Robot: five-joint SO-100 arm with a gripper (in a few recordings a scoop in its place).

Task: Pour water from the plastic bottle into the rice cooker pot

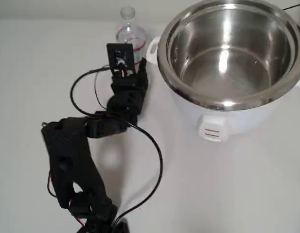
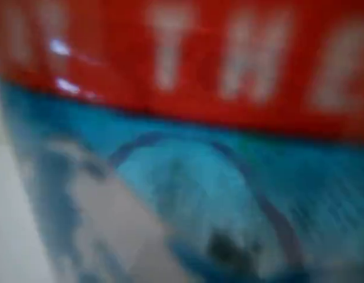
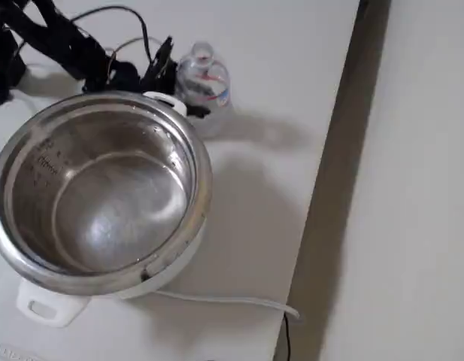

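The plastic bottle point(image 1: 129, 28) stands upright and capless at the far edge of the table, just left of the rice cooker pot point(image 1: 227, 48). Its red and blue label point(image 2: 187, 118) is blurred and very close in the wrist view. My gripper point(image 1: 133, 52) is right up against the bottle's lower part, with one black finger point(image 3: 163, 60) beside the bottle point(image 3: 204, 78) and the cooker's handle. The jaws are pressed on the bottle. The shiny steel pot point(image 3: 96, 188) sits in its white cooker body with nothing visible inside.
A black cable point(image 1: 152, 160) loops from the arm across the table in front of the cooker. The cooker's white cord point(image 3: 232, 302) trails toward the table edge point(image 3: 322, 195) on the right of the fixed view. The cooker's side handle point(image 1: 152, 47) is close to the gripper.
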